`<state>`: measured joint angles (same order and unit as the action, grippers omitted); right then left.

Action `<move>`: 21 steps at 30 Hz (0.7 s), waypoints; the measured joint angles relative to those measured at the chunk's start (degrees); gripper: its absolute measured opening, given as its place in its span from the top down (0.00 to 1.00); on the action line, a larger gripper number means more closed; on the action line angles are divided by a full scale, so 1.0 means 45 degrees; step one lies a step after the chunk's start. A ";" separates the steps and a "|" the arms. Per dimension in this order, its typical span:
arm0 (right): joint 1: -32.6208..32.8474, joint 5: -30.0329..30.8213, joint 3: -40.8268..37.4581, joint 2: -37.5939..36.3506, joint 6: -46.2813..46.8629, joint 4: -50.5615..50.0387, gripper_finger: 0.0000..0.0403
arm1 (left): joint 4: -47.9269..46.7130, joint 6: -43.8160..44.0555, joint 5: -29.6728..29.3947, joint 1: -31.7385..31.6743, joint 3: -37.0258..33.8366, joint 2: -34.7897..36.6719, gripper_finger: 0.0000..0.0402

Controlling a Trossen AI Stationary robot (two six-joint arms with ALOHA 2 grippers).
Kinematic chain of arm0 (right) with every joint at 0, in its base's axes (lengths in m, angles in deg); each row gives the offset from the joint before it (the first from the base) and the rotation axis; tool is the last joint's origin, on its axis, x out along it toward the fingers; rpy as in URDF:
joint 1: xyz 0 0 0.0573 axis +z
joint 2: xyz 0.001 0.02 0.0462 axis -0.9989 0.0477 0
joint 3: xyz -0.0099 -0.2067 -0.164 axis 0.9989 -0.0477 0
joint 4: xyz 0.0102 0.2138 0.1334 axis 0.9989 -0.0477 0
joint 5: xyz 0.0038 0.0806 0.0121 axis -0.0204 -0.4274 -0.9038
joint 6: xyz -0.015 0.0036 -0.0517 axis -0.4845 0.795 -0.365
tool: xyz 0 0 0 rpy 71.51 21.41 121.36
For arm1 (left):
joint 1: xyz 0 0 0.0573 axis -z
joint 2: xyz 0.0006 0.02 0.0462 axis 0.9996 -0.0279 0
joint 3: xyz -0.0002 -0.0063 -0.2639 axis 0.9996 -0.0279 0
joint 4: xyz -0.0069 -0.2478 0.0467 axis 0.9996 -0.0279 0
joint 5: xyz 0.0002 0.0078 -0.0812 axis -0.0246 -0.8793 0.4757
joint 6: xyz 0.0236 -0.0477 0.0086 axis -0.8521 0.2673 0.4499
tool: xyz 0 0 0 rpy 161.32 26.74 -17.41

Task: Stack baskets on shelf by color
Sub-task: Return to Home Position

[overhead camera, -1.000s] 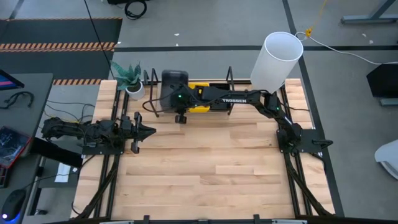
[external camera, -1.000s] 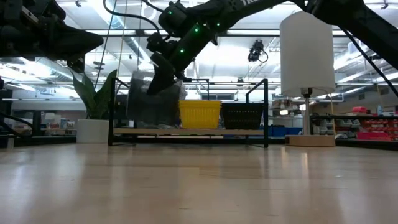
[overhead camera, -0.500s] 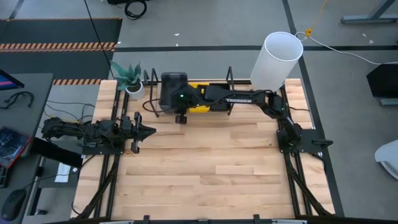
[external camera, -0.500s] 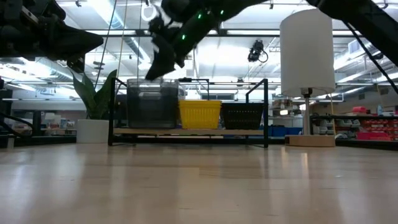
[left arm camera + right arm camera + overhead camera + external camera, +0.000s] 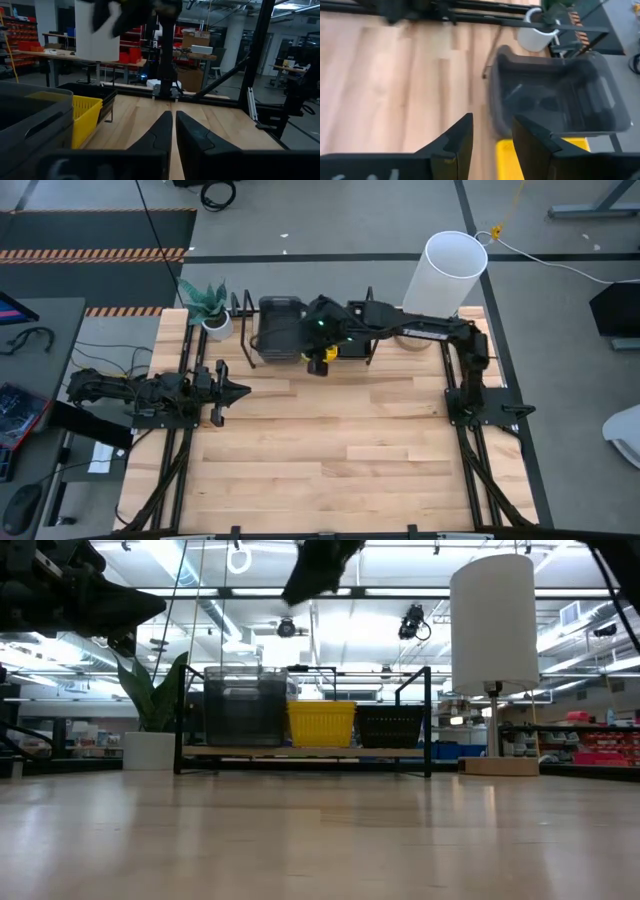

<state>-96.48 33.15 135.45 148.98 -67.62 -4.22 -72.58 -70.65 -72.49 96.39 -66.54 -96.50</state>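
Note:
The shelf (image 5: 305, 752) stands at the table's far edge and carries three stacks side by side. The dark grey baskets (image 5: 245, 705) are on its left, the yellow baskets (image 5: 322, 723) in the middle and the black baskets (image 5: 390, 725) on the right. My right gripper (image 5: 492, 129) is open and holds nothing. It hovers high above the shelf, over the seam between the grey stack (image 5: 560, 97) and the yellow stack (image 5: 545, 160); in the high view my right gripper (image 5: 320, 350) shows there too. My left gripper (image 5: 173, 125) is shut and waits raised at the table's left side.
A tall white cylinder (image 5: 447, 275) stands at the shelf's right end, and a potted plant (image 5: 210, 305) at its left end. The shelf's black wire uprights (image 5: 428, 720) rise beside the stacks. Bare wooden tabletop (image 5: 340, 440) stretches from the shelf to the near edge.
My right gripper has come away from the grey stack, risen well above the shelf and shifted toward the table's right, over the yellow stack. The top grey basket, which hung tilted under the gripper a second ago, now sits level on its stack.

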 joint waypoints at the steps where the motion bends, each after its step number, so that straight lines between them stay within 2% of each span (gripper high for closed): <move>1: 0.0168 -0.0003 0.0000 -0.0211 0.0060 -0.0224 0.66 | -0.0005 0.0000 0.0001 0.0004 0.0000 0.0000 0.93; 5: 0.0914 0.0313 -0.0073 -0.1078 0.0246 -0.0832 0.66 | -0.0002 0.0000 0.0001 0.0003 0.0000 0.0000 0.91; 10: 0.1817 0.2139 -0.1637 -0.2764 0.0605 -0.0774 0.66 | 0.0000 -0.0005 0.0001 0.0001 0.0000 0.0000 0.90; 15: 0.2243 0.2346 -0.5064 -0.5206 0.1301 0.1077 0.66 | -0.0001 0.0000 0.0001 0.0000 0.0000 0.0000 0.91; 21: 0.2290 0.1559 -0.9917 -0.8368 0.2021 0.4371 0.68 | 0.0000 0.0000 -0.0003 0.0004 0.0000 0.0000 0.93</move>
<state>-86.17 40.16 90.83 111.32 -58.53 15.45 -72.58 -70.65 -72.51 96.41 -66.54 -96.50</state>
